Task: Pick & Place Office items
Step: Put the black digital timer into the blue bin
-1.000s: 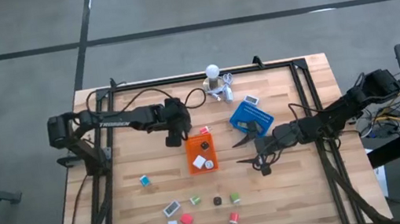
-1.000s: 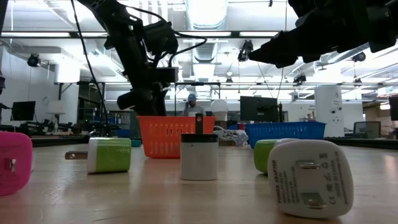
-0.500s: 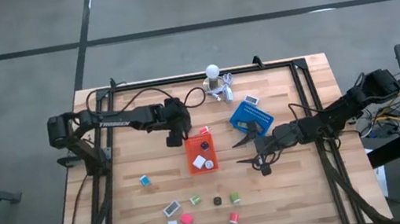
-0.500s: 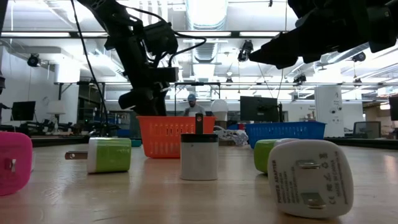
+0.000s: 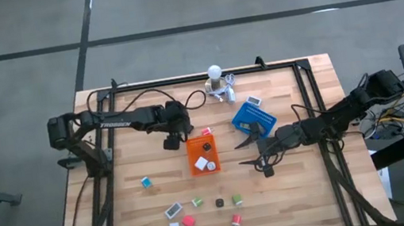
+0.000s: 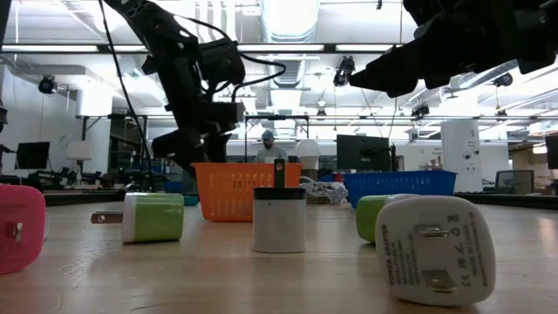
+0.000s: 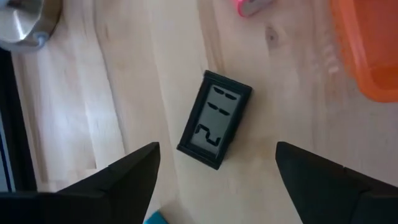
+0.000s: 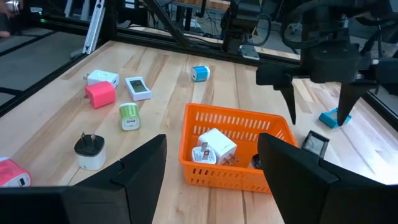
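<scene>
The left gripper (image 7: 214, 168) is spread wide right over a small black clock (image 7: 214, 119) lying flat on the table (image 5: 144, 210), at about 10 o'clock off the orange basket (image 5: 204, 155). Its long axis runs diagonally between the fingers. "2" can be made out on its display. The right gripper (image 8: 211, 162), parted and empty, is parked at the basket's 3 o'clock, so the left is nearer.

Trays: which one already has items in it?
The orange tray, mid-table: a white plug adapter lies inside. The blue tray shows nothing visible inside.

Robotics lab (monitors (image 6: 363, 150), ceiling strip lights (image 6: 288, 17))
</scene>
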`<state>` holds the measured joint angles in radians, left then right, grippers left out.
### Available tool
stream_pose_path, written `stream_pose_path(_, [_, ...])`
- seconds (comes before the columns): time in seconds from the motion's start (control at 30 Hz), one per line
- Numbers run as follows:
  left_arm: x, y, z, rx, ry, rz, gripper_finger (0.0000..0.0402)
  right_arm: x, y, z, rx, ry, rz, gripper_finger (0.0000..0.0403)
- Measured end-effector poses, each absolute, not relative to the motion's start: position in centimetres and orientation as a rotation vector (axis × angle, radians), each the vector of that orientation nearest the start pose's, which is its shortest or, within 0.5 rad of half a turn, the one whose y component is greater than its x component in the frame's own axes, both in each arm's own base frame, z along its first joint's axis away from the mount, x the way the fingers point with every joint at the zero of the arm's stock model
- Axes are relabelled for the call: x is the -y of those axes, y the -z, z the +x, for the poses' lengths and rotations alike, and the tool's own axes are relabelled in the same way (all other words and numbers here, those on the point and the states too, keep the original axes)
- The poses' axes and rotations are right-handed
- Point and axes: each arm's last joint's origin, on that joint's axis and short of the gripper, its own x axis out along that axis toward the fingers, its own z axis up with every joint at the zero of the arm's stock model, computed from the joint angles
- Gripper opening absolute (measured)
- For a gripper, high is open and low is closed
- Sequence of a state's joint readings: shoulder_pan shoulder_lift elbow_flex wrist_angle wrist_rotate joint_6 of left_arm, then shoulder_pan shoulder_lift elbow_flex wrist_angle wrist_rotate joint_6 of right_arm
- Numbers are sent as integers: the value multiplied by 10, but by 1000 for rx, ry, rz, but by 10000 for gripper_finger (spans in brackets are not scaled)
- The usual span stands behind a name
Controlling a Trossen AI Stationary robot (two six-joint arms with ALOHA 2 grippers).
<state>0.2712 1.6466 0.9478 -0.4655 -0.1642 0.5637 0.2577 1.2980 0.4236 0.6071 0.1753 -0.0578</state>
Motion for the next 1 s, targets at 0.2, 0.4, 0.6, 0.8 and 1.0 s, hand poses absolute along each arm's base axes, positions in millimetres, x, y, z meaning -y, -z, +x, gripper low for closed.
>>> stream_pose_path(0.2, [-94, -166, 292, -1224, -24, 410, 324, -58, -183, 238, -259, -90, -115, 247])
stream_pose_path(0.4, [-99, -153, 298, -1246, 27, 361, 324, -58, -183, 238, -259, -90, -116, 247])
stream_pose_path(0.6, [-107, -144, 312, -1292, 63, 373, 323, -57, -182, 238, -264, -90, -117, 247])
stream_pose_path(0.8, [-119, -138, 322, -1345, 80, 348, 323, -57, -181, 238, -275, -90, -119, 247])
stream_pose_path(1.0, [-124, -133, 327, -1374, 129, 306, 323, -57, -180, 237, -285, -95, -117, 247])
